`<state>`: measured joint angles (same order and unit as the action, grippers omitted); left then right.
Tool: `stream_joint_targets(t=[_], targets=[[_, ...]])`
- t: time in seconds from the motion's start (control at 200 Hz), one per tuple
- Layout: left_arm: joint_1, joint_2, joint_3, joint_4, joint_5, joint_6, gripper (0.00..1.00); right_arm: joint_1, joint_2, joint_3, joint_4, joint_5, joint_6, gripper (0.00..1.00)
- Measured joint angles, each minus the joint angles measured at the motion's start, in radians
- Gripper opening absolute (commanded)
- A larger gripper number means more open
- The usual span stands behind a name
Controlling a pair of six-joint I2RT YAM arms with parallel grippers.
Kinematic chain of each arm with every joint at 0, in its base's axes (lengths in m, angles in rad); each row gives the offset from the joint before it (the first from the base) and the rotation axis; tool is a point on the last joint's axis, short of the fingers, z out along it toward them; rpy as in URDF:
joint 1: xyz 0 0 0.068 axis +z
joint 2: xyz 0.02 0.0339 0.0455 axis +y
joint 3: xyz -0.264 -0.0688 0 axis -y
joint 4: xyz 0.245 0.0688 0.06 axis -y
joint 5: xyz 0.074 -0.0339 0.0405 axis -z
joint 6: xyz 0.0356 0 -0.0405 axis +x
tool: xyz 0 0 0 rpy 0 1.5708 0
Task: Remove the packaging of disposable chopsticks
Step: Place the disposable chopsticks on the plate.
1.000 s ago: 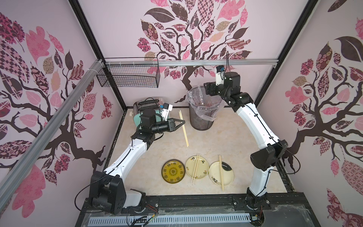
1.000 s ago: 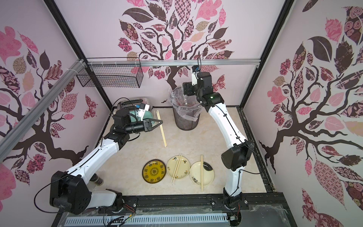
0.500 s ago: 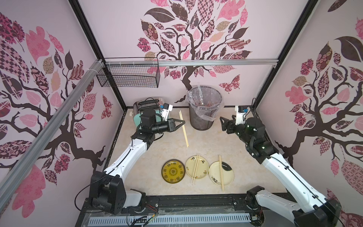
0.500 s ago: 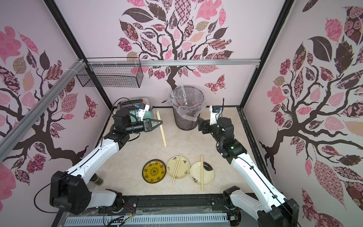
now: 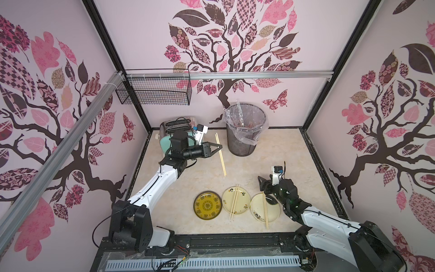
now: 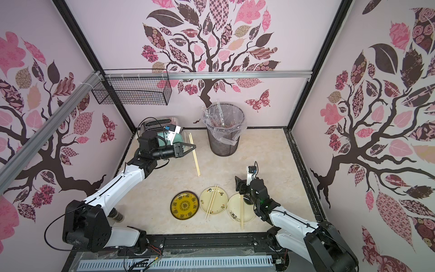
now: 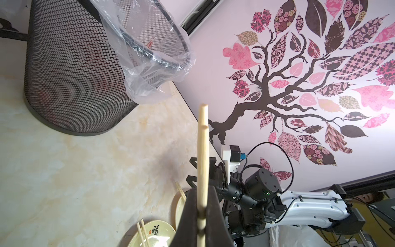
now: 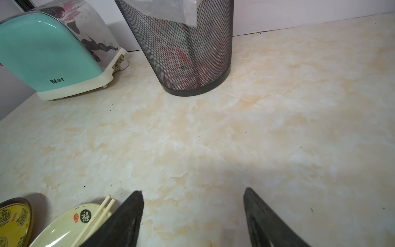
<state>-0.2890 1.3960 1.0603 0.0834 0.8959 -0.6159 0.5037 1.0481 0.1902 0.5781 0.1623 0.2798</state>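
Observation:
My left gripper [image 5: 220,147] is shut on a bare pair of disposable chopsticks [image 5: 221,157], gripping them near their far end, left of the bin; in the left wrist view the sticks [image 7: 202,154] run straight out between the closed fingers [image 7: 190,213]. Clear packaging sleeves [image 5: 239,113] stand in the lined mesh bin [image 5: 244,143], their red and green print showing through the mesh [image 8: 183,62]. Two more pairs lie across the cream plates [image 5: 235,200] [image 5: 265,209]. My right gripper [image 5: 260,184] is open and empty, low beside the right plate; its fingers [image 8: 130,216] frame bare table.
A yellow patterned plate [image 5: 207,205] sits left of the two cream plates [image 5: 242,205] [image 5: 273,212] near the front edge. A teal toaster [image 5: 164,131] stands at the back left behind my left arm. A wire basket [image 5: 155,91] hangs on the back wall.
My right arm has swung from above the bin down and forward to beside the right plate, with nothing in its open jaws. The left arm and its chopsticks have not moved.

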Motion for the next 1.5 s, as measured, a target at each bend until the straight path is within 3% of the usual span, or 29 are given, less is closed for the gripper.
stream_joint_targets(t=[0.365, 0.525, 0.72, 0.86, 0.975, 1.176, 1.501], targets=[[-0.061, 0.020, -0.021, -0.051, -0.105, 0.127, 0.00, 0.006, 0.012, 0.021, 0.061, 0.002, 0.060, 0.76], [-0.111, -0.081, -0.153, -0.112, -0.191, 0.154, 0.00, 0.015, 0.008, 0.021, 0.061, 0.021, 0.070, 0.78], [-0.122, -0.220, -0.181, -0.430, -0.361, 0.168, 0.00, 0.032, -0.010, 0.021, 0.062, 0.055, 0.080, 0.79], [-0.124, -0.256, -0.071, -0.701, -0.470, 0.172, 0.00, 0.032, -0.005, 0.021, 0.062, 0.063, 0.085, 0.79], [-0.128, -0.227, 0.000, -0.826, -0.512, 0.175, 0.00, 0.033, 0.007, 0.021, 0.062, 0.068, 0.091, 0.79], [-0.174, -0.206, -0.063, -0.873, -0.545, 0.170, 0.00, 0.033, 0.047, 0.045, 0.048, 0.068, 0.095, 0.79], [-0.176, -0.155, -0.136, -0.883, -0.552, 0.164, 0.00, 0.033, 0.080, 0.071, 0.044, 0.055, 0.100, 0.79]])
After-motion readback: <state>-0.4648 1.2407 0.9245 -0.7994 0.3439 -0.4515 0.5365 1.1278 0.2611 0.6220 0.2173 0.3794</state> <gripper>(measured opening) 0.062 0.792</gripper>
